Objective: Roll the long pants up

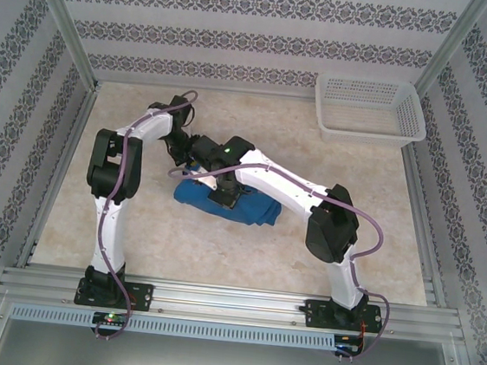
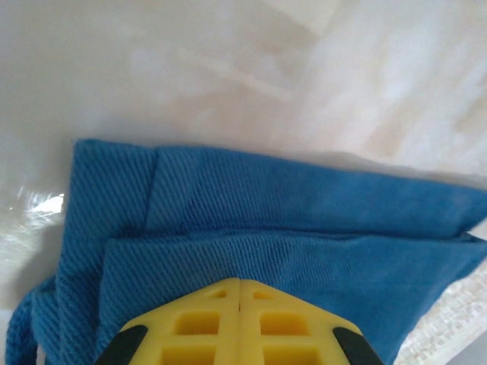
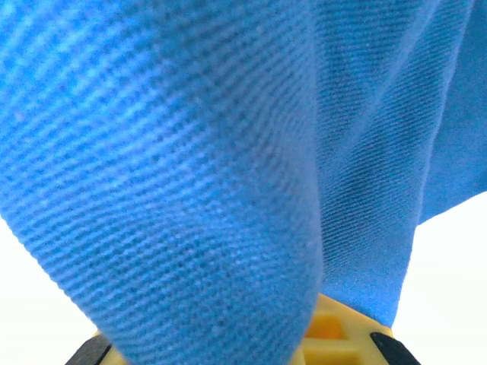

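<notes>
Left pincer has its fingers pressed together, the long pants folded flat on the table just ahead of it, probably to pin that edge. Right pincer is draped in cloth, so I can't tell its grip.

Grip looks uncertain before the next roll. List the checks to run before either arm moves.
1. Is the left gripper closed: ok, its fingers meet.
2. Cloth pinched in the left gripper: cannot tell.
3. Hold of the right gripper: cannot tell; the long pants drape over its fingers, hiding the jaws.
4. Pants gathered in one bundle on the table: ok.
5. Is the white basket apart from the bundle: ok, it sits in the far right corner.
6. Room between the arms: likely not ok; both grippers crowd the bundle's left end.
</notes>
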Robot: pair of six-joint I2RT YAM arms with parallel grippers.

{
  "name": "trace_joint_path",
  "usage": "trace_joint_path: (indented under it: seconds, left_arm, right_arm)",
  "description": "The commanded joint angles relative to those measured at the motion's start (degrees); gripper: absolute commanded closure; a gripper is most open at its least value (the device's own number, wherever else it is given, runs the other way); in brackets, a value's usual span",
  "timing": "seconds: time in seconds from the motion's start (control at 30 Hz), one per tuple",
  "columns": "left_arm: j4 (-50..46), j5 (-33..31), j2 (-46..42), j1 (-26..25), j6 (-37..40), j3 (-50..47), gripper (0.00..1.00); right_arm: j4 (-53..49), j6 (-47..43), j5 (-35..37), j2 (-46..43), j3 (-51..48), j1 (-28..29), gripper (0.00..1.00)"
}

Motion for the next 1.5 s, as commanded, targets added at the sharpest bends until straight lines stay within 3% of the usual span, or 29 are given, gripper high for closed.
trace_joint_path:
  seconds: [0.0,0.17,0.67,0.97,1.2,1.3,1.37,1.47]
  left_arm:
    - [1.3,0.7,-0.2,-0.2,1.0,-2.1,1.0]
    - [2.0,0.8,-0.7,-0.5,1.0,-4.1,1.0]
    - [2.8,1.2,-1.1,-1.5,1.0,-6.4,1.0]
    - [1.8,0.9,-2.2,-1.5,1.2,-6.0,1.0]
    - [1.0,0.4,-3.1,-1.6,1.3,-6.1,1.0]
    - [0.9,0.3,-3.2,-1.6,1.3,-6.0,1.0]
    - [0.8,0.3,-3.1,-1.6,1.2,-5.9,1.0]
    - [0.6,0.3,-2.9,-1.7,1.0,-5.6,1.0]
  right_arm:
    - [-1.7,-1.7,-0.7,-0.6,3.3,0.0,1.0]
    - [-2.4,-2.8,-2.6,1.1,6.8,-0.8,1.0]
    - [-8.7,-4.9,-20.9,16.2,29.5,-10.2,1.0]
    - [-7.3,-4.3,-34.6,25.9,32.8,-18.0,1.0]
    - [-4.6,-1.9,-40.0,30.0,31.7,-22.4,1.0]
    - [-4.5,-1.4,-41.4,30.9,31.7,-23.5,0.82]
    - [-4.6,-1.6,-40.0,30.0,30.9,-23.5,0.65]
    - [-2.2,-1.3,-36.0,25.7,27.6,-22.9,0.5]
